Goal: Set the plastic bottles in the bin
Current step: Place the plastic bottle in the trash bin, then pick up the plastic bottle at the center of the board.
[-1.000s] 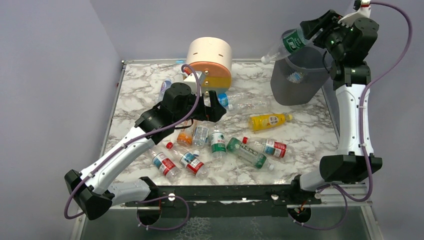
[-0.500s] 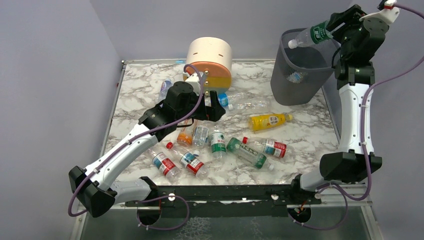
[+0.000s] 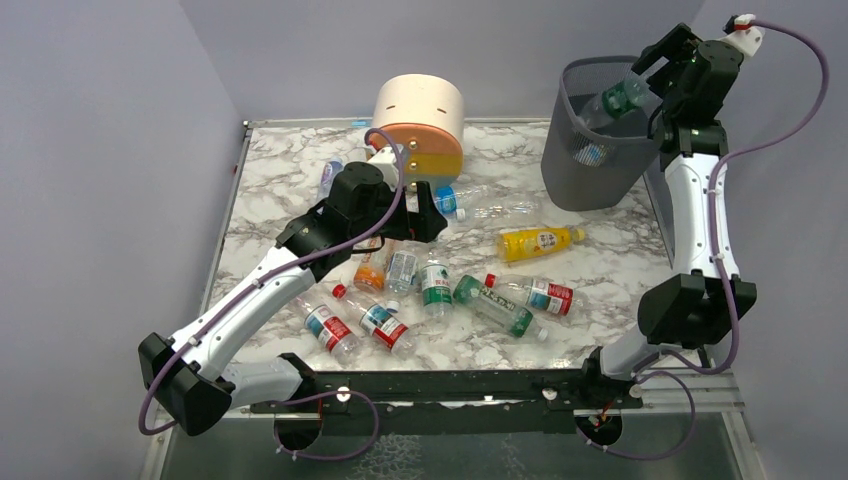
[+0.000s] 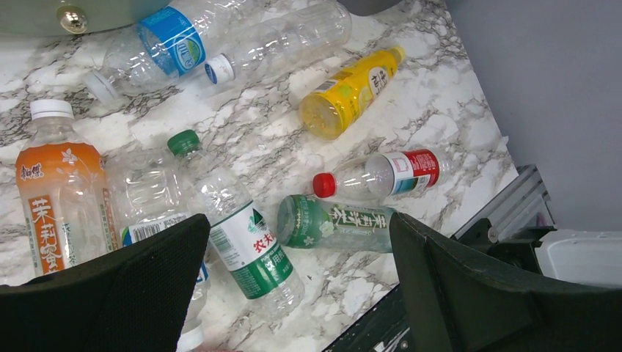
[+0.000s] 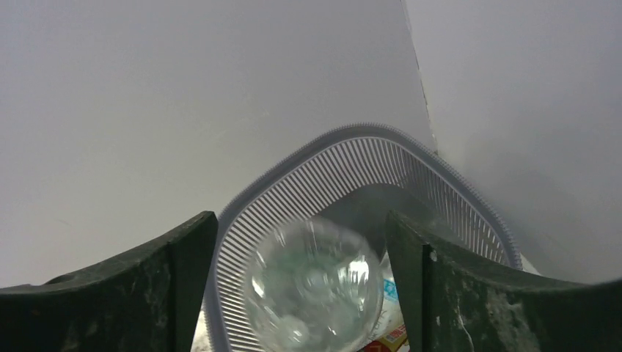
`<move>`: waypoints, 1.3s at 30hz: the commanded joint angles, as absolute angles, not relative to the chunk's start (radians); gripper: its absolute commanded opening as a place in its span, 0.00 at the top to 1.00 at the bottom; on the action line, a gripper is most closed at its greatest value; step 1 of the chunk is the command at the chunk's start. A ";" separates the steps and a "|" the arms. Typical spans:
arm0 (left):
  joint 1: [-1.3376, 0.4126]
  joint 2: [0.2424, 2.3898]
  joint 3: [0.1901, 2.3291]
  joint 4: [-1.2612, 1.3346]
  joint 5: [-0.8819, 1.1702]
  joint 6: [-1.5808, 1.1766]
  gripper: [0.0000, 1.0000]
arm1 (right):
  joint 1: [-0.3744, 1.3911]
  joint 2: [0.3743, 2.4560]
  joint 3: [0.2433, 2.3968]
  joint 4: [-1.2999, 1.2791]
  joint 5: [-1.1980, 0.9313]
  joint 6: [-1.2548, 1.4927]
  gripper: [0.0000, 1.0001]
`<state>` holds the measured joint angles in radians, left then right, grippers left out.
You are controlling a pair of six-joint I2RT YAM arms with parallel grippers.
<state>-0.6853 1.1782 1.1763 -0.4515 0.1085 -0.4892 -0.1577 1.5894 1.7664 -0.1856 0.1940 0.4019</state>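
In the top view my right gripper [image 3: 655, 62] hangs open over the rim of the dark grey mesh bin [image 3: 590, 180]. A clear plastic bottle with a green label [image 3: 612, 102] is loose inside the bin's mouth. The right wrist view shows that bottle's blurred base [image 5: 315, 286] between my fingers [image 5: 183, 279], with gaps on both sides, above the bin's rim [image 5: 352, 139]. My left gripper [image 3: 425, 212] is open and empty over the scattered bottles. Between its fingers [image 4: 147, 286] lie a clear green-labelled bottle [image 4: 242, 235] and a green bottle [image 4: 341, 222].
A round cream-orange-yellow drawer unit [image 3: 420, 120] stands at the back centre. On the marble lie a yellow bottle [image 3: 538, 241], a red-labelled one [image 3: 535, 293], an orange one [image 3: 370, 272] and a blue-labelled one [image 4: 169, 37]. Another bottle [image 3: 590, 153] shows through the bin's mesh.
My right gripper carried the green-labelled bottle over the bin and opened; the bottle has dropped from its jaws into the bin's mouth. The left arm has barely moved.
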 commanded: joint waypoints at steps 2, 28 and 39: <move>-0.664 1.149 1.164 -0.433 0.144 -0.478 0.01 | -0.163 1.590 1.777 -0.198 0.162 0.413 0.06; -0.614 1.100 1.143 -0.428 0.183 -0.476 0.01 | -0.161 1.314 1.574 -0.178 -0.720 0.599 0.00; -0.614 1.012 1.085 -0.474 0.143 -0.516 0.01 | -0.161 1.131 1.245 -0.178 -0.855 0.604 0.00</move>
